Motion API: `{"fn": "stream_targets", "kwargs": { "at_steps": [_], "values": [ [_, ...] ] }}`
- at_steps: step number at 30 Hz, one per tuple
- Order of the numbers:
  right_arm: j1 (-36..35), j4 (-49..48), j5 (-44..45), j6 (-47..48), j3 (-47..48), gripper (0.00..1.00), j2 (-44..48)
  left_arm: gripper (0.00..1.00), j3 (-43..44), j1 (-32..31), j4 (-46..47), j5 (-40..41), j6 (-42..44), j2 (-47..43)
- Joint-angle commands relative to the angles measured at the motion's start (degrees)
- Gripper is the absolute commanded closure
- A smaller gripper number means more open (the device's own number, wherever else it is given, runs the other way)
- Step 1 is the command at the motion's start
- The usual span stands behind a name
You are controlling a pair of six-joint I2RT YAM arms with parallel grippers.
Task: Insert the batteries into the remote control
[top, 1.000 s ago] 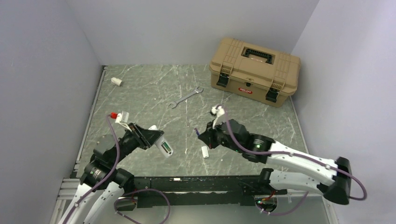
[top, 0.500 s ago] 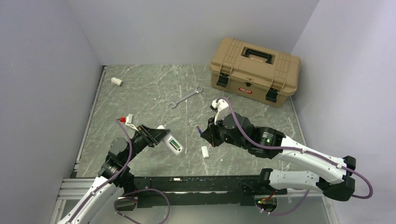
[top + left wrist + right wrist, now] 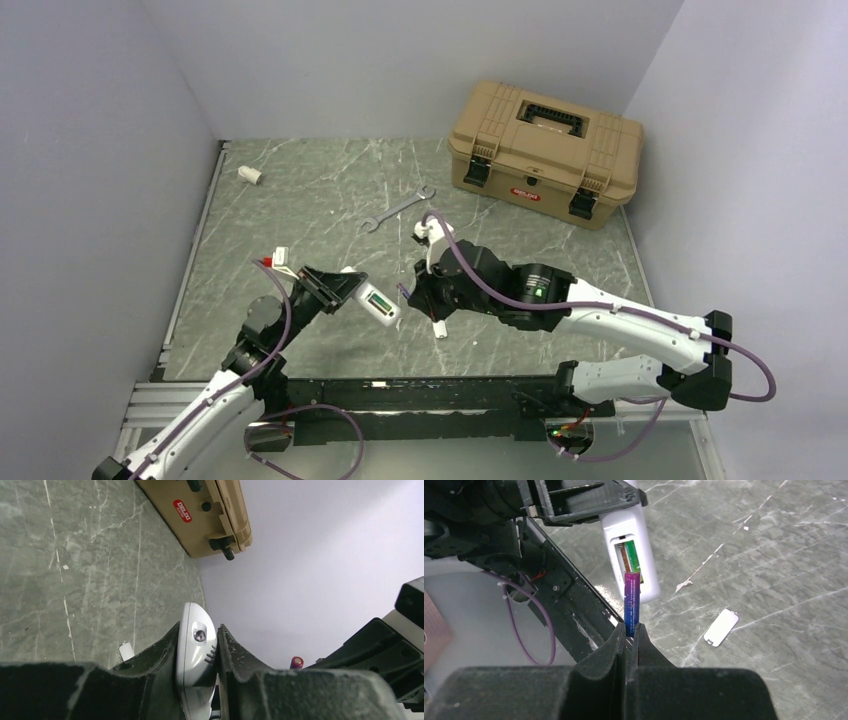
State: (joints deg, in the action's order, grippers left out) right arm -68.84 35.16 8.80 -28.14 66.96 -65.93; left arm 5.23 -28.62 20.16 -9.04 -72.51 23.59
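Grey-green marbled tabletop (image 3: 300, 190), enclosed on three sides by plain pale lavender walls (image 3: 100, 150).

Item: slim white oblong plastic remote control (image 3: 646, 555). It is raised off the tabletop near the front edge, tilted, with the recessed face turned up. The left gripper (image 3: 340, 287) is clamped tight across one end of it, a black finger pressing each long side. The free end points toward the right arm.

Item: small green cylindrical battery (image 3: 632, 556). It is seated inside the remote control's rectangular recess.

Item: small dark blue-purple cylindrical battery (image 3: 632, 597). It is pinched at its lower end between the closed fingers of the right gripper (image 3: 629, 630) and stands straight out from them. Its free tip is still short of the recess.

Item: small loose white plastic tab (image 3: 721, 627). It lies flat on the tabletop, just under the right gripper.

Item: silver metal open-ended wrench (image 3: 397, 209). It lies mid-table, well beyond both grippers.

Item: tan plastic toolbox with black latches and handle (image 3: 545, 150). Lid closed, it sits at the far right corner.

Item: short white tube stub (image 3: 249, 175). It lies at the far left, near the wall.
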Motion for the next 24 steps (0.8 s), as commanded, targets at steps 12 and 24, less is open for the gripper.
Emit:
{"fn": "stream_targets", "kwargs": {
  "at_steps": [12, 24],
  "values": [
    [-1.56, -1.85, 0.60, 1.99, 0.03, 1.00, -0.93, 1.00, -1.89, -7.45, 10.17, 7.71, -1.87, 4.62],
    [-1.56, -0.53, -4.22, -5.99, 1.91, 1.00, -11.85, 1.00, -3.29, -10.50, 15.33, 8.86, -1.46, 8.51]
  ]
}}
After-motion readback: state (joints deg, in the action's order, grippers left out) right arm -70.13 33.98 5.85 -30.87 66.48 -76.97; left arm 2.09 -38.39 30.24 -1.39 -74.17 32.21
